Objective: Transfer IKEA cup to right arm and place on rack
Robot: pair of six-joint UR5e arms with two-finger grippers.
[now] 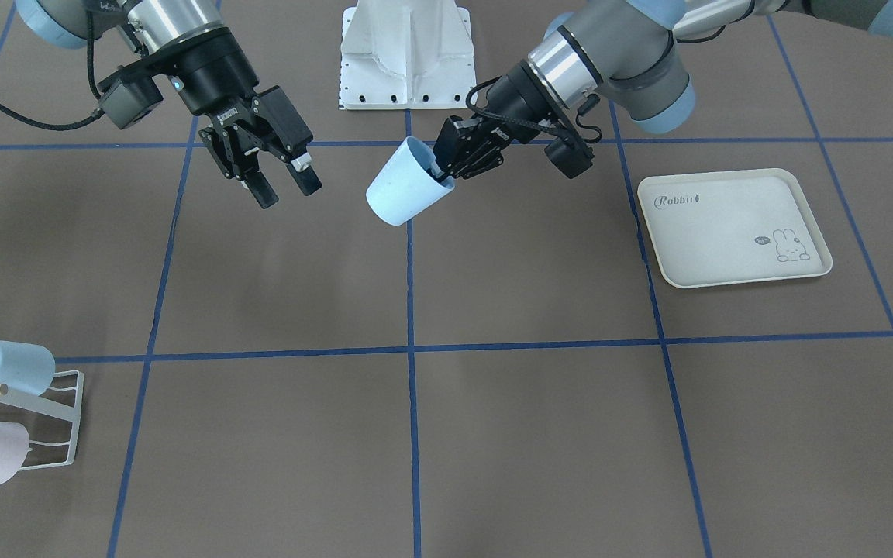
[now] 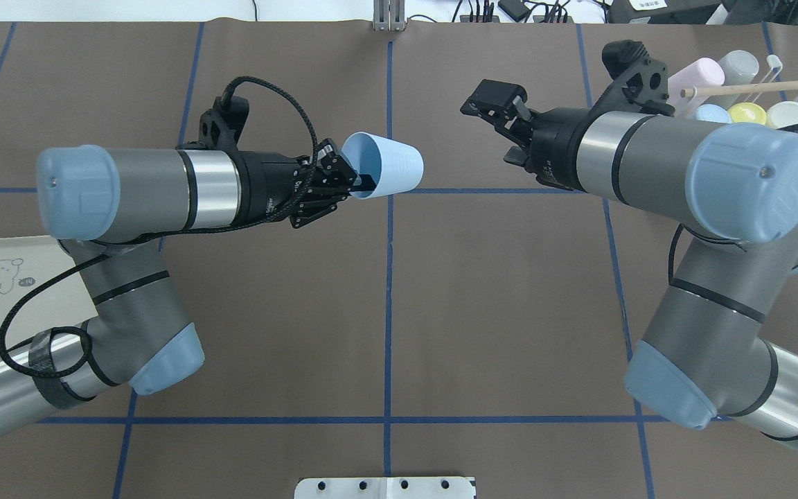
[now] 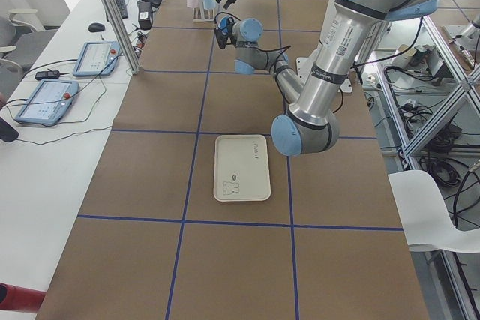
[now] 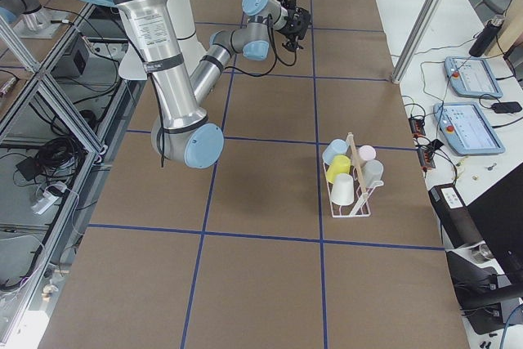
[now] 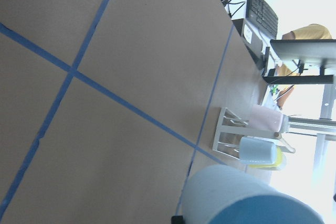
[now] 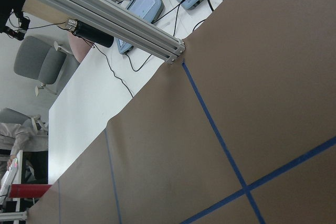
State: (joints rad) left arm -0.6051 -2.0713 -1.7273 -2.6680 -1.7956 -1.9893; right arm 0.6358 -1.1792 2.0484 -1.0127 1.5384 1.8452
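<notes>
Cup (image 5: 247,198): light blue, pinched at the rim by left pincer (image 1: 446,172), one finger inside and one outside; held in the air above bench (image 1: 493,434), base turned toward right pincer (image 1: 286,192).
Right pincer: jaws wide, nothing between them; near the Cup base but clearly apart from it.
Step in hand: handover, judged as approach of the receiving side.
How to do well: bring right pincer around the Cup body near the base, well clear of the left fingers; close squarely on the wall, since tapered smooth plastic probably slides toward the narrow end; loosen left pincer only after a firm hold.
Rack (image 1: 79,403): well apart from right pincer, on its outer side at the bench edge, carrying other cups (image 1: 5,364); free prong not possible to tell.
Risk: drop if left pincer opens too early.
</notes>
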